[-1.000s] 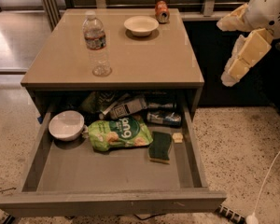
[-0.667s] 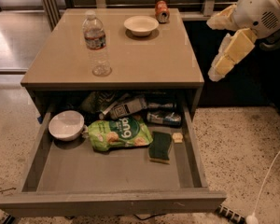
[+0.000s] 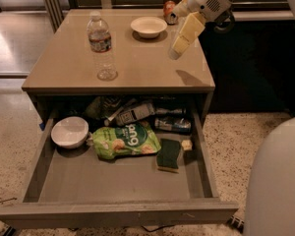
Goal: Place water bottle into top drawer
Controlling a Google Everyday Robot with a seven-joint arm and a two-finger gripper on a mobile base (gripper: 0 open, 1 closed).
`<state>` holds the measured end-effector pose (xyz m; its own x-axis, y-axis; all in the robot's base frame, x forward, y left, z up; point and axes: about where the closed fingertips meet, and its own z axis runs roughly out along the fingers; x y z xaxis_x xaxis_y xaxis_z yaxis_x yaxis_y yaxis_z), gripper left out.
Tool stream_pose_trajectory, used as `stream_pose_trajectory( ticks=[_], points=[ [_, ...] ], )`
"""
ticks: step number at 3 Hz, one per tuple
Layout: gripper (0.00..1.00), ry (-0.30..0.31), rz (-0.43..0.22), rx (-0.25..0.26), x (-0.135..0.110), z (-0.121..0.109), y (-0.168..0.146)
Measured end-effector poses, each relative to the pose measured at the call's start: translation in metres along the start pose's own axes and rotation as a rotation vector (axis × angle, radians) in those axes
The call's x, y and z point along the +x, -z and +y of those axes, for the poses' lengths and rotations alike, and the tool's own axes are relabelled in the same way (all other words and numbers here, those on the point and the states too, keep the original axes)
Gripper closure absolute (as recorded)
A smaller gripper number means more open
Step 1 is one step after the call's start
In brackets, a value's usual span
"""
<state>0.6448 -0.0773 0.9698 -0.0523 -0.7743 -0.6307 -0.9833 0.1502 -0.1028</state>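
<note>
**Gripper now over the cabinet top, bottle untouched**

The water bottle (image 3: 101, 45) stands upright on the tan cabinet top (image 3: 137, 68), cap on, in the same spot as in the earlier frames. The top drawer (image 3: 113, 213) is pulled out as before, with its contents unmoved: white bowl (image 3: 69, 132), green snack bag (image 3: 125, 141), sponge (image 3: 168, 155), light bottle (image 3: 135, 113).

The change is in the gripper (image 3: 181, 41). It has swung in from beyond the cabinet's right edge and hangs above the right part of the top, angled down. Its grip is spread, and it holds nothing.

From the gripper, the bottle is well apart to picture-left. A shallow bowl (image 3: 148, 26) is near on that same side, and the orange can (image 3: 169, 11) is just behind. The drawer is below the gripper, toward the camera.
</note>
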Motion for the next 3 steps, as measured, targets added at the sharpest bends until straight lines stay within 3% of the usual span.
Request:
stream_pose_trajectory(
  ticks=[1,2,3],
  points=[
    [0.0,0.0,0.0,0.0,0.0,0.0,0.0],
    [0.0,-0.026,-0.084,-0.056,0.004,0.003,-0.005],
    [0.0,-0.065,-0.255,-0.165,-0.002,0.004,-0.02]
  ],
)
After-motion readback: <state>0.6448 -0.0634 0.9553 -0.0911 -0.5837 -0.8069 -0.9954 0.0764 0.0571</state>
